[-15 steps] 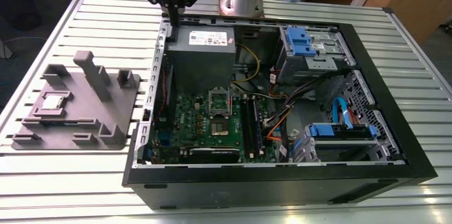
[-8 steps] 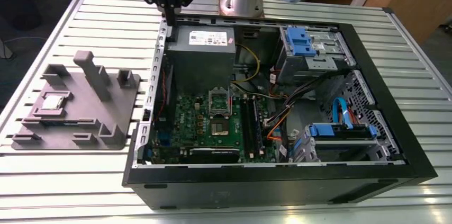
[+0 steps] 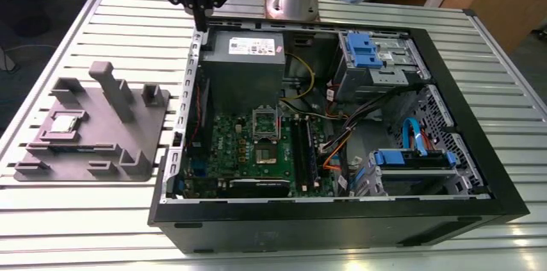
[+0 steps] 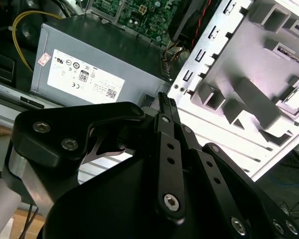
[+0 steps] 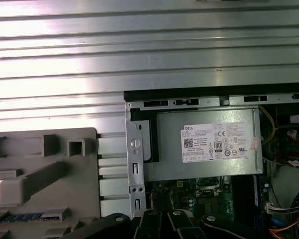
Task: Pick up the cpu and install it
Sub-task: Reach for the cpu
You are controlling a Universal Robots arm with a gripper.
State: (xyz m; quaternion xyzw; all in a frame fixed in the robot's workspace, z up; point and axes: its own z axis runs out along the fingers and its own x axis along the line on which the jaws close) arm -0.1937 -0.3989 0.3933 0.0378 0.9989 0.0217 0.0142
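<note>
Gripper (image 4: 165, 99) at case (image 3: 342, 216) corner; cpu (image 3: 66, 123) silver square, flat on grey fixture (image 3: 143, 127).

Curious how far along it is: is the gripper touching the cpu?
Apart. The exterior view shows the gripper above the case's corner, and the cpu lying on the grey fixture far off.

In the exterior view the open case (image 3: 342, 220) on the table (image 3: 86, 232) is seen whole, from high up and well back. Both wrist views are taken from near the case's corner, looking down past the tool (image 4: 164, 99). The power supply (image 5: 209, 144) and fixture (image 5: 45, 169) are shared by all three.
</note>
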